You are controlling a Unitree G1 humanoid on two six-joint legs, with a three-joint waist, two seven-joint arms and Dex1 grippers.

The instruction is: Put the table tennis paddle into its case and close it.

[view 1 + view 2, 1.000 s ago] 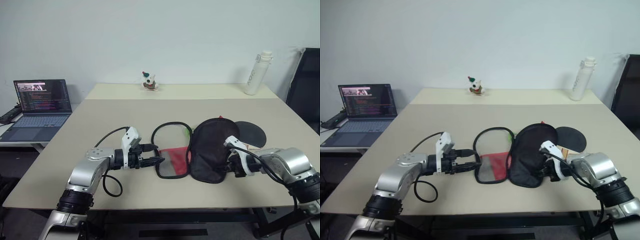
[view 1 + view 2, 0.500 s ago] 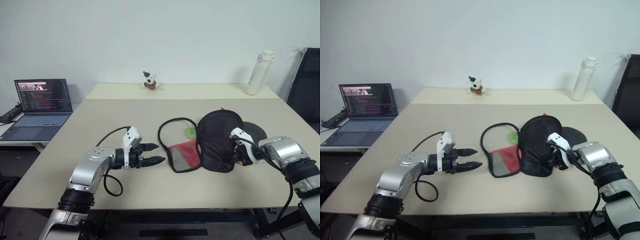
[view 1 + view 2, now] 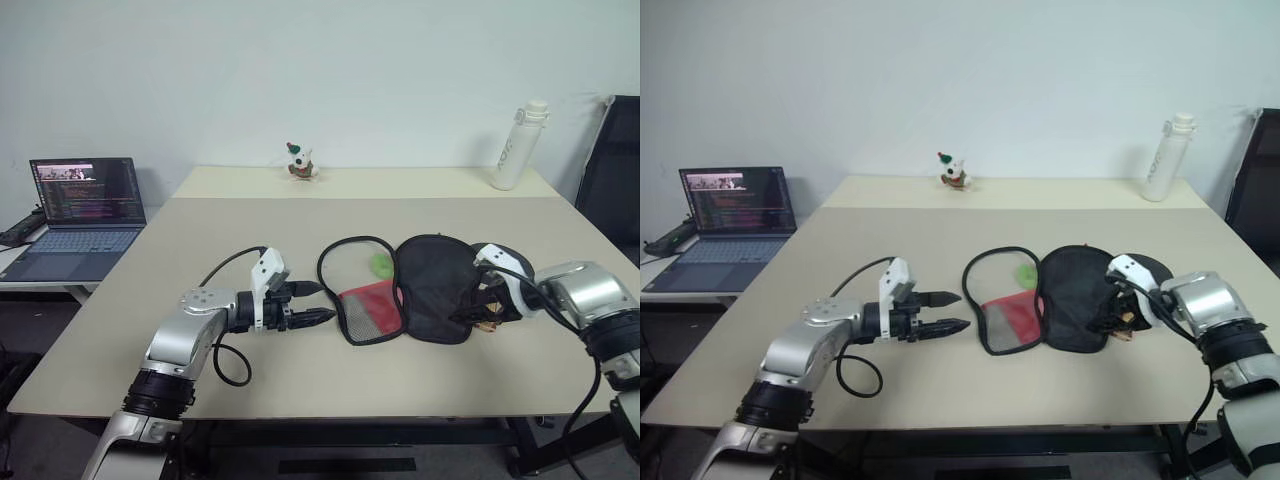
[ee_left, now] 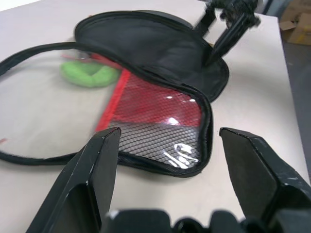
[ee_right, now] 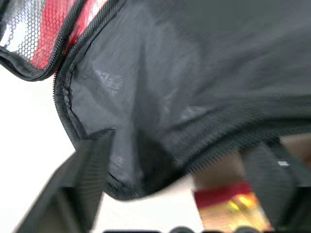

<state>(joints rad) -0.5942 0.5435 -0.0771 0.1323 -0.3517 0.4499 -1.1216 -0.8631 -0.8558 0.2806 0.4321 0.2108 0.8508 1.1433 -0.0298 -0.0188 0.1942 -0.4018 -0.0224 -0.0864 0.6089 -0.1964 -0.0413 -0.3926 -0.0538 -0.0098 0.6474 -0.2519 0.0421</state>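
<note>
On the near half of the tan table (image 3: pixel 150 250) the left gripper (image 3: pixel 322 302) hovers with its two black fingers spread apart, grasping nothing, its tips just short of the case (image 3: pixel 400 300); the case lies unzipped and splayed flat, its clear-and-red mesh half (image 3: pixel 365 305) nearest that gripper and its black fabric half (image 3: pixel 435 295) folded out toward the robot's right; a green pull tag (image 3: pixel 381 264) rests inside the zip loop of the open half; at the right edge of the black half the right gripper (image 3: pixel 478 305) stands with its jaws released, holding nothing, close over the flap; the right wrist view shows the flap between its parted fingers; under that flap's edge lies the table tennis paddle (image 3: pixel 500 258), its dark blade peeking out beyond the case and a bit of wooden handle (image 5: pixel 228 204) visible beside the fabric; farther off, a laptop (image 3: pixel 85 205) sits on a side desk at the left; a small figurine (image 3: pixel 298 161) and a white bottle (image 3: pixel 516 145) stand at the far edge.
</note>
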